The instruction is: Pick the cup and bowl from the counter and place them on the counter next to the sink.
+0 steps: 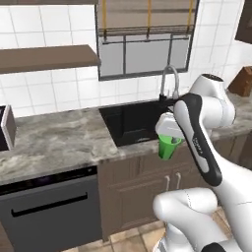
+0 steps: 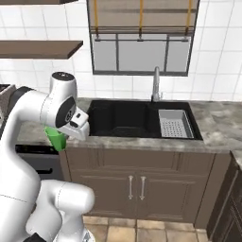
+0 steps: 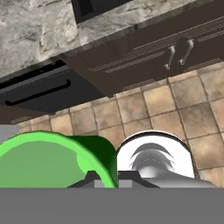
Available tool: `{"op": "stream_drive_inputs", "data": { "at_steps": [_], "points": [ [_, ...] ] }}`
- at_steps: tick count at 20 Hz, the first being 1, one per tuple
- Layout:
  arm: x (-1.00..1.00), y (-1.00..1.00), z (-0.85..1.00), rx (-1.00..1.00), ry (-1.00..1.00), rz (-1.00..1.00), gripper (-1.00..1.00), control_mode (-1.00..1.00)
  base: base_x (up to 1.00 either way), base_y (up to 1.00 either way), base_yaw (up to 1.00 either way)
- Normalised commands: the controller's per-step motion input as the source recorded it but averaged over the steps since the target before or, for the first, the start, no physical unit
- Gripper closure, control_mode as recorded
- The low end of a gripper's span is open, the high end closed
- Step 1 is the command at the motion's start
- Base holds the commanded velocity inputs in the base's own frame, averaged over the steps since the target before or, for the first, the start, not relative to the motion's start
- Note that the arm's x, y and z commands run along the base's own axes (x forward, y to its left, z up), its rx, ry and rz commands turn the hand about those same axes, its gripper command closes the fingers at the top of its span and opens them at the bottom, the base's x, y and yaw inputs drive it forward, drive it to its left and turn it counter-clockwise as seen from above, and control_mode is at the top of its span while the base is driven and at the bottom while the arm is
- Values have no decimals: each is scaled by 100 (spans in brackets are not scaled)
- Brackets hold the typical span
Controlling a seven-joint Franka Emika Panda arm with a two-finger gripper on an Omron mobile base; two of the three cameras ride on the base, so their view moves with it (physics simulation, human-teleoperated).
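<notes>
Carry step: the cup [image 1: 169,146] is up in the air off the front edge of the desk [image 1: 54,142], in front of the sink [image 1: 132,120], over the floor. The pincer [image 3: 105,177] is closed on the cup's rim, one finger each side of the wall. Next it needs moving in over the desk beside the sink, lowering, then letting go.

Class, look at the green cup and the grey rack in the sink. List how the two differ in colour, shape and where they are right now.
Colour: the cup is bright green; the rack is light grey.
Shape: the cup is a small tapered tumbler; the rack is a flat-bottomed rectangle with holes.
Place: the cup hangs in the shut gripper out in front of the counter edge; the rack sits inside the black sink.
Both are open on top.
</notes>
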Motion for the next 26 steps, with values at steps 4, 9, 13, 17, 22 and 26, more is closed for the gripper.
{"op": "stream_drive_inputs", "data": {
  "at_steps": [4, 9, 13, 17, 22, 26],
  "points": [
    [0, 0, 0, 0, 0, 0, 100, 100, 97, 54, 1],
    [0, 0, 0, 0, 0, 0, 100, 100, 89, 16, 9],
    [0, 0, 0, 0, 0, 0, 100, 100, 36, 27, 14],
    [0, 0, 0, 0, 0, 0, 100, 100, 0, 46, 16],
    [0, 0, 0, 0, 0, 0, 100, 100, 0, 27, 11],
    [0, 0, 0, 0, 0, 0, 100, 100, 0, 0, 0]
  ]
}}
